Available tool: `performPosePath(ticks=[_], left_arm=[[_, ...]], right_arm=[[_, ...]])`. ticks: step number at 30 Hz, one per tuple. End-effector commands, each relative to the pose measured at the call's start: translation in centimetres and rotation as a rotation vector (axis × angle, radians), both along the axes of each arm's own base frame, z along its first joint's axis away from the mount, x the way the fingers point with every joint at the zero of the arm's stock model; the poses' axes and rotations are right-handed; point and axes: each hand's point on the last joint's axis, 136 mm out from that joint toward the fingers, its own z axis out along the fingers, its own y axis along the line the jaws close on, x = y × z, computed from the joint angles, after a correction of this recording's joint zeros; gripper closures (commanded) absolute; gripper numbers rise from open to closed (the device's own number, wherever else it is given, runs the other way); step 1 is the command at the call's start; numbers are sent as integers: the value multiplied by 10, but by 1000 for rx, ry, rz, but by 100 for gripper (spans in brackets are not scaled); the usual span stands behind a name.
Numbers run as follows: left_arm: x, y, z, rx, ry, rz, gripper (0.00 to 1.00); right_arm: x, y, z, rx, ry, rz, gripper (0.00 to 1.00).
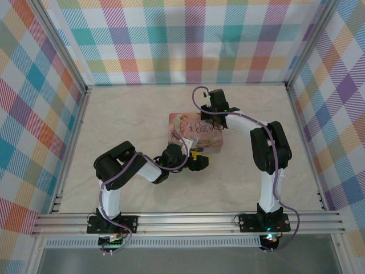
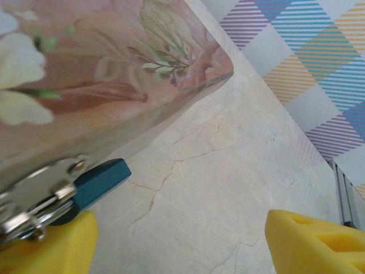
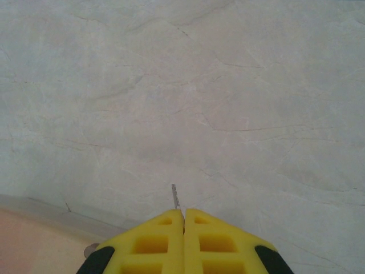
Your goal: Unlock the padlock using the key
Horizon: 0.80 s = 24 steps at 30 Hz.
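Marbled cream tabletop (image 1: 114,114), walled by pastel plaid panels (image 1: 188,40), underlies the key (image 3: 175,197).

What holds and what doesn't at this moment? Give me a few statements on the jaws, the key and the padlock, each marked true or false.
1. The right gripper has its jaws closed on the key, whose thin tip pokes out between them. True.
2. The left gripper has its jaws clamped shut. False: they stand wide apart.
3. The padlock sits at the metal clasp on the edge of the pink tin, close to one left finger. True.
4. The key is inserted in the padlock. False: its tip sticks out free over the bare table.
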Motion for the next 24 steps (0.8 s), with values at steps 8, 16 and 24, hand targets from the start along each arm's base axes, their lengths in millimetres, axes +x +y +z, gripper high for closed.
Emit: performPosePath(ticks=[8,16,24], left_arm=[[5,51,18,102,-93,201,13],[17,65,8,190,-105,298,10],[17,69,0,250,-119,326,6]], right_arm=[[-40,12,-28,-10,154,74,100],[-40,18,-26,7,152,74,100],[-41,21,-25,6,147,79,100]])
